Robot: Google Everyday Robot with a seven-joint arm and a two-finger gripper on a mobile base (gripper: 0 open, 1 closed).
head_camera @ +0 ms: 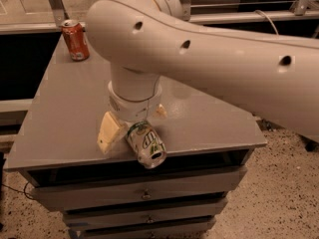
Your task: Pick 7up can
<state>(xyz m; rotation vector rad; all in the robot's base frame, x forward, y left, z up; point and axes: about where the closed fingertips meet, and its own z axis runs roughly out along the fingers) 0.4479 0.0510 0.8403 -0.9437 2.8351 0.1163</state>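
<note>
Here, the gripper [133, 130] sits low over the 7up can [145, 143] at the bench's front edge.

The smooth white arm, dotted with small round holes, ends in a ribbed cylindrical wrist above the can. The jaws are spread, with a blunt cream finger [110, 133] just beside the can's left and another showing behind its right; whether they press on it cannot be told. The can is shiny aluminium with green lettering and lies on its side, one round end facing forward. The bench [60, 108] is flat, matte grey, with drawers [144, 195] below. A red-orange can [76, 40] stands upright at the far left corner, well apart.
</note>
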